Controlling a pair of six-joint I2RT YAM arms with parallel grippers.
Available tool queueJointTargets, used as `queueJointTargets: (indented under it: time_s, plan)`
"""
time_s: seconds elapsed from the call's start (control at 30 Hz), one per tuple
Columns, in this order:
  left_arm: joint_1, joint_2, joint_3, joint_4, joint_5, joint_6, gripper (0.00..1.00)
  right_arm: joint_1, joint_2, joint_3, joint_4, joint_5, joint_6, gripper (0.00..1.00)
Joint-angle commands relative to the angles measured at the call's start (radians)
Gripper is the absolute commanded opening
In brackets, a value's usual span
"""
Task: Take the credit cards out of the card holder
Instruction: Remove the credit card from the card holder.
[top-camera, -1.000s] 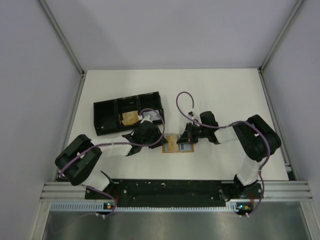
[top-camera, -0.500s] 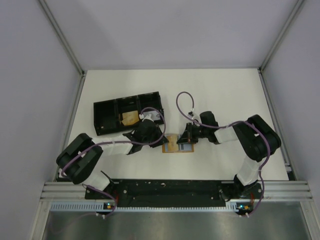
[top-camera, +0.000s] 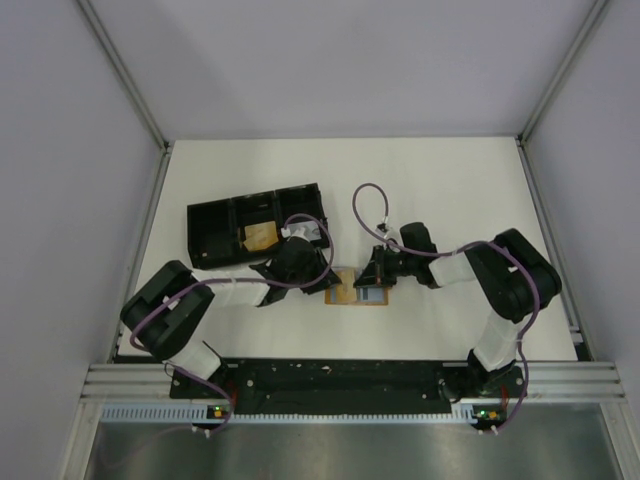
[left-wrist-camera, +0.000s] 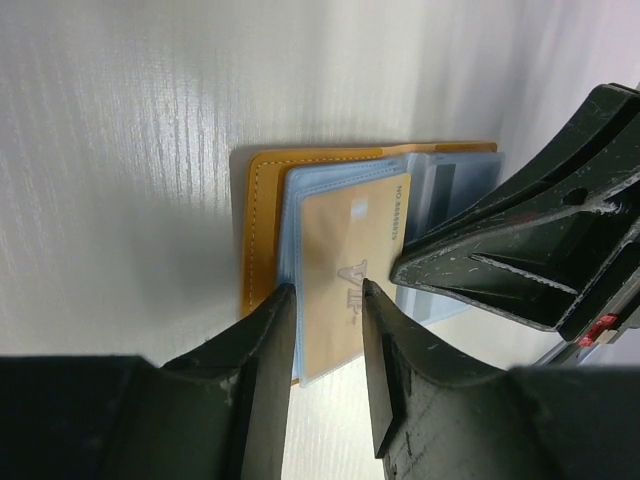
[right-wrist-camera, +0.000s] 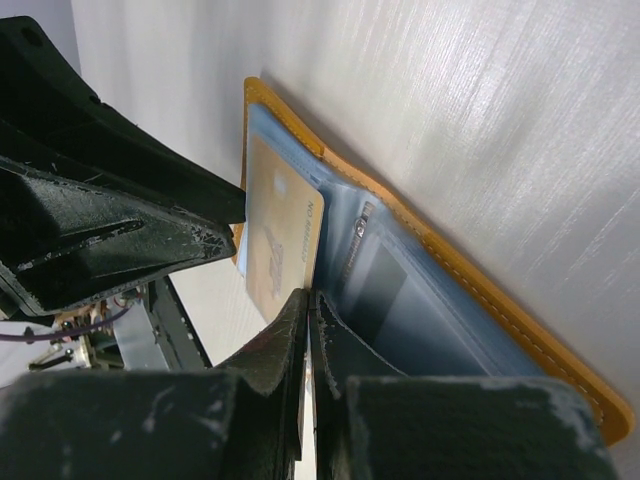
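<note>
The orange-tan card holder (top-camera: 345, 291) lies open on the white table between both grippers. In the left wrist view its orange edge (left-wrist-camera: 262, 230) frames pale blue plastic sleeves, with a tan "VIP" credit card (left-wrist-camera: 345, 255) sticking out of one. My left gripper (left-wrist-camera: 326, 290) is open by a narrow gap, its fingertips either side of that card's near edge. My right gripper (right-wrist-camera: 309, 297) is shut on a thin blue sleeve leaf of the holder (right-wrist-camera: 460, 278), beside the tan card (right-wrist-camera: 285, 240). A greyish card (right-wrist-camera: 385, 290) sits in another sleeve. From above, the left gripper (top-camera: 324, 277) and the right gripper (top-camera: 372, 280) face each other.
A black three-compartment tray (top-camera: 212, 232) stands behind the left arm, with a tan item (top-camera: 262, 236) in its middle compartment. The right gripper's body (left-wrist-camera: 520, 255) crowds the right side of the left wrist view. Grey walls enclose the table on three sides.
The left arm's elbow has shifted right and up, and its gripper has edged slightly closer to the holder. The right arm and the holder have not moved.
</note>
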Motion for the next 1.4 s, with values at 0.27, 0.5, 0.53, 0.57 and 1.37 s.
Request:
queueJointTargets:
  time_s: [0.27,0.5,0.53,0.57,1.37]
  plan:
    - [0.002,-0.012,-0.055,0.118,0.044,-0.043,0.21,-0.005,0.034,0.016,0.016,0.015,-0.017,0.0]
    - [0.013,-0.029,-0.133,0.271,0.095,-0.071,0.17,-0.005,0.033,0.015,0.025,0.009,-0.013,0.0]
    - [0.012,-0.026,-0.133,0.282,0.102,-0.071,0.16,-0.005,0.034,0.013,0.027,0.007,-0.013,0.0]
    - [0.013,-0.018,-0.132,0.29,0.104,-0.07,0.14,-0.005,0.034,0.013,0.028,0.007,-0.013,0.0]
    - [0.012,-0.03,-0.087,0.029,-0.039,0.023,0.0,-0.02,-0.051,0.01,-0.077,0.07,-0.065,0.0]
